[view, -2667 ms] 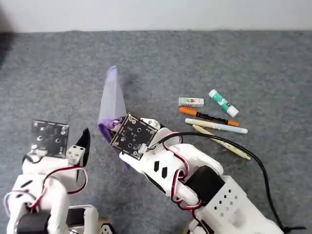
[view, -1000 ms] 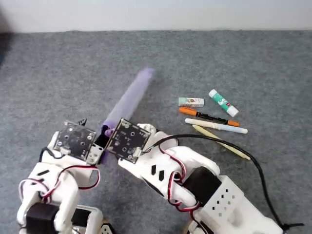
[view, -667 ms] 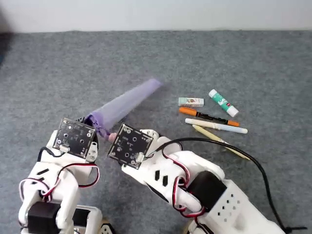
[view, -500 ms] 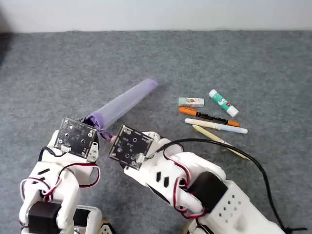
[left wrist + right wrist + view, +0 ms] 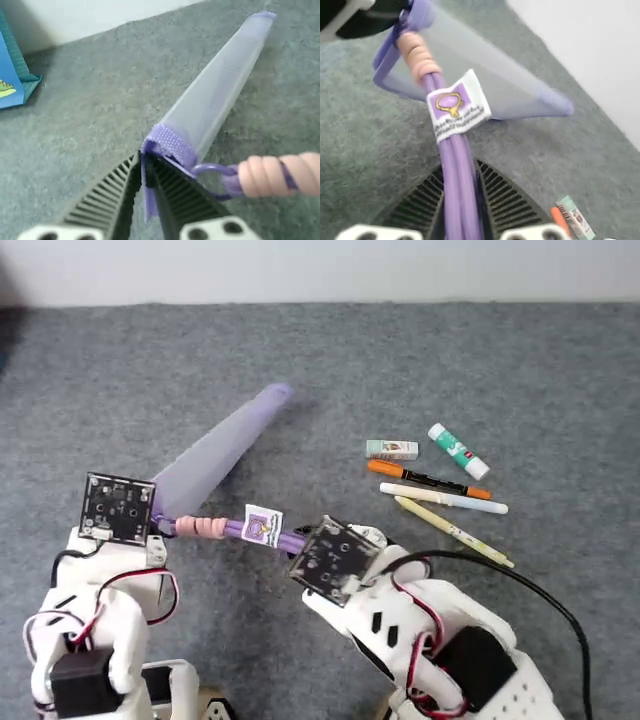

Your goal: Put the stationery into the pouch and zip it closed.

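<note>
The purple see-through pouch [image 5: 220, 445] is held slanted above the grey carpet, its far end pointing up and right. My left gripper [image 5: 160, 527] is shut on the fabric tab at the pouch's near end [image 5: 167, 142], the fingers [image 5: 120, 185] pinching it. From that end a purple cord [image 5: 235, 529] with a pink bead [image 5: 205, 527] and a paper tag [image 5: 262, 525] stretches to my right gripper [image 5: 294, 541], which is shut on the cord [image 5: 454, 200]. To the right lie the eraser [image 5: 392, 449], glue stick [image 5: 458, 451], orange marker [image 5: 430, 480], white pen [image 5: 445, 499] and yellow pencil [image 5: 455, 531].
A blue item [image 5: 12, 75] stands at the carpet's edge in the left wrist view. A pale wall [image 5: 320, 270] bounds the far side. The right arm's black cable [image 5: 540, 590] trails over the carpet near the pencil.
The left gripper closed on the pouch's tab and drew left. The right gripper slid back right along the cord, now taut between them. The pouch swung from upright to slanted.
</note>
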You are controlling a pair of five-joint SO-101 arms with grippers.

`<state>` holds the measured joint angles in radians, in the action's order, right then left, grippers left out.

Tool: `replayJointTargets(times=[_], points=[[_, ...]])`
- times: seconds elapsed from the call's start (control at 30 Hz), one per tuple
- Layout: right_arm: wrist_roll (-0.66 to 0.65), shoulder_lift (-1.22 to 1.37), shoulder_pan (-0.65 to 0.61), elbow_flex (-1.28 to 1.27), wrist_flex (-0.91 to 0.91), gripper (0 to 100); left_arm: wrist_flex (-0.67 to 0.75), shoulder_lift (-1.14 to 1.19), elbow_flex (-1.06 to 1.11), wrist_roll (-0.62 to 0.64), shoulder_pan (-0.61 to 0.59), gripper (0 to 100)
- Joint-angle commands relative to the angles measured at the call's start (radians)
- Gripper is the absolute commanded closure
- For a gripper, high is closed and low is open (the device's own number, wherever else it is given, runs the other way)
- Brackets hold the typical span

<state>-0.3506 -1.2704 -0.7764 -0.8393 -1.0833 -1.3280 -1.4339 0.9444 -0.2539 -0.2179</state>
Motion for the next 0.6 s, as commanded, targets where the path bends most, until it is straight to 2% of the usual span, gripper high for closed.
replayJointTargets(times=[0.0, 0.17, 0.37, 0.57], points=[[-0.011, -0.022, 0.015, 0.003, 0.002, 99.1, -0.006, 0.011, -0.002, -0.008, -0.011, 99], [0.003, -0.028, 0.015, -0.018, 0.002, 99.1, -0.044, 0.100, 0.027, -0.008, -0.025, 99], [0.149, -0.022, 0.015, -0.069, 0.030, 99.1, -0.046, 0.384, -0.039, -0.008, -0.083, 99], [0.158, -0.022, 0.015, -0.097, 0.071, 99.1, -0.046, 0.566, -0.133, -0.005, -0.092, 99]])
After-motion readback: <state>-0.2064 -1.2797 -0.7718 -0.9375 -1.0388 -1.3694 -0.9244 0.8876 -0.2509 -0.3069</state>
